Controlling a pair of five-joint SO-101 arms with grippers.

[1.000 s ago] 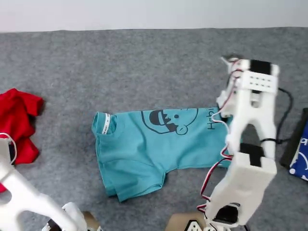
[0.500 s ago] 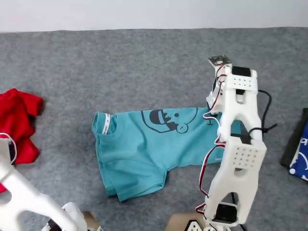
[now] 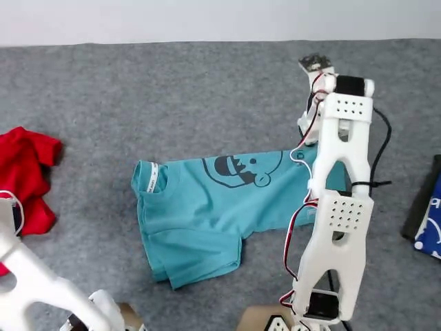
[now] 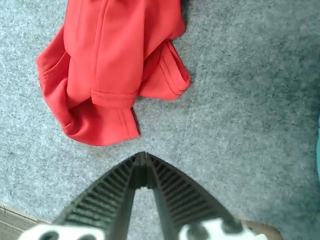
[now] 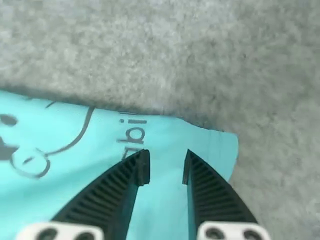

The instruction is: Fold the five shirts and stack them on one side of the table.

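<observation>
The right gripper (image 5: 165,167) has swung in during the last second, from over the hem end of the teal shirt (image 5: 65,150) to just above its hem corner (likely a set-up for the next fold). Its jaws stand slightly parted, gripping nothing, and the tips are close over the cloth beside the print. I cannot tell if they touch it. The shirt lies part-folded on the grey table (image 3: 207,89). Well beyond its collar end, the left gripper (image 4: 145,161) is pinched closed and empty, near the crumpled red shirt (image 4: 115,55).
</observation>
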